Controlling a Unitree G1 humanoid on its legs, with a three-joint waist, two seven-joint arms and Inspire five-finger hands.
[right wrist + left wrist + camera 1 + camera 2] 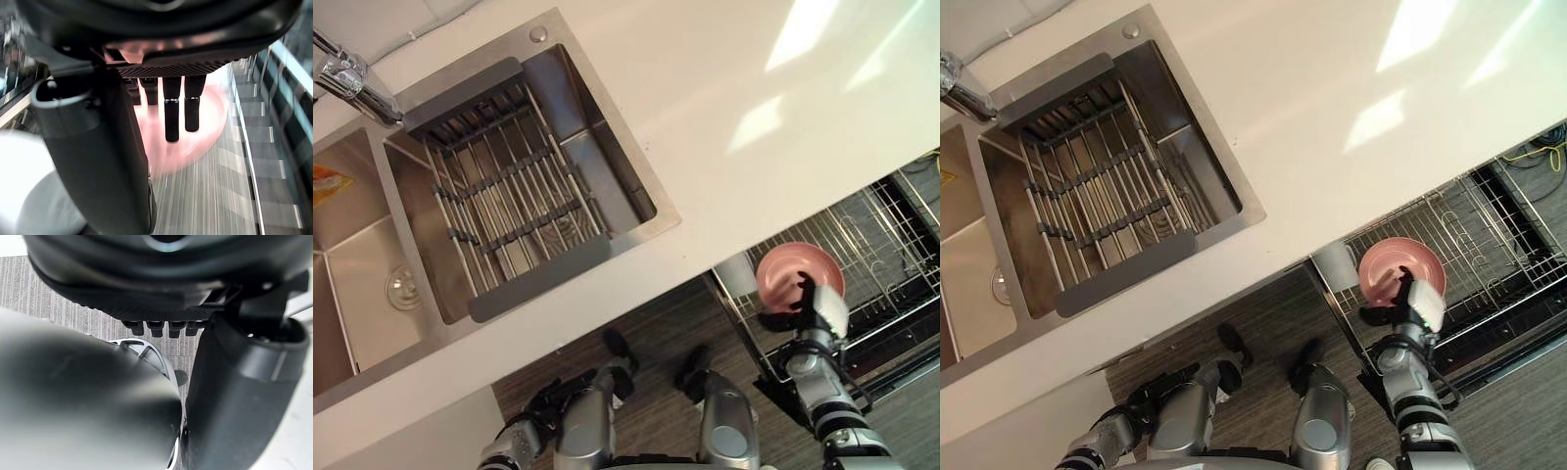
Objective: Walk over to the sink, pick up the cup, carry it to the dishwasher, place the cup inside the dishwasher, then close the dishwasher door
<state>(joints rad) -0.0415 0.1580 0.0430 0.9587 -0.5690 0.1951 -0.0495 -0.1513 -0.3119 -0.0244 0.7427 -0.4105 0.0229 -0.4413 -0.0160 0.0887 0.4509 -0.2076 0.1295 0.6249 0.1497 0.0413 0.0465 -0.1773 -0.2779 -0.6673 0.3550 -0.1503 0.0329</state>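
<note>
Currently the right robot hand (823, 311) is letting go of the cup (781, 271): the fingers (171, 117) lie across its pink inside and the thumb is on the outside, so it was a rim pinch. The cup sits at the robot hand's tip, in the pulled-out dishwasher rack (891, 240), just beside a white item (736, 274) already in that rack. I can't tell whether the cup touches the wires. Progress, as I read it: the walk to the sink, pickup and carry are done. Letting go fully, drawing the hand away and closing the door are left. The rack out under the robot hand means the dishwasher is open, but I can't make out the door itself. The cup is pink, wide and shallow, nearly bowl-like, with a plain inside, its mouth turned up toward the head camera, and it looks empty. Further out, past the desk (724, 127) edge, the sink (540, 34) is well apart from this robot hand, with a slatted drain rack (509, 191) and something orange in it. The left robot hand (517, 439) hangs low by the floor, idle, open and empty.
</note>
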